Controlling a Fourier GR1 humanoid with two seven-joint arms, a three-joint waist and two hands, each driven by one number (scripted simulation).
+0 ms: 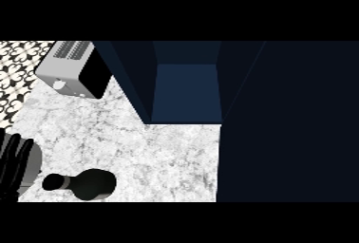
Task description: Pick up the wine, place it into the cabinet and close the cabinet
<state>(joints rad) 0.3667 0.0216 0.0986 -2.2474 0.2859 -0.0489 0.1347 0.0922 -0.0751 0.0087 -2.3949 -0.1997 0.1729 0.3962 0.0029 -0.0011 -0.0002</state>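
Near the lower left of the counter (140,142), the wine bottle (91,184) is seen almost from above. Its long axis runs roughly left to right in the view: the dark cap and neck point toward the left edge, and the wide rounded body sits to the right. Whether it stands upright or lies on its side cannot be settled from this steep angle. Its surface is mostly black, with no label legible.

Just left of the bottle, the left hand (13,163) shows at the view's edge, black fingers straight and pointing up, released and grasping nothing. It is apart from the bottle, and its palm is partly cut off by the frame. The right hand does not appear.

Counter surface is white marble with grey veining. At upper left a toaster (73,69) rests at a tilt to the frame, grey casing with a slotted top and a black side panel. Behind it a strip of black-and-white patterned tile (17,66) shows.

The cabinet (186,90) occupies the upper centre and right: dark navy, open, its lighter blue interior visible between two dark sides. Everything to the right merges into near-black, and its edges are hard to make out.
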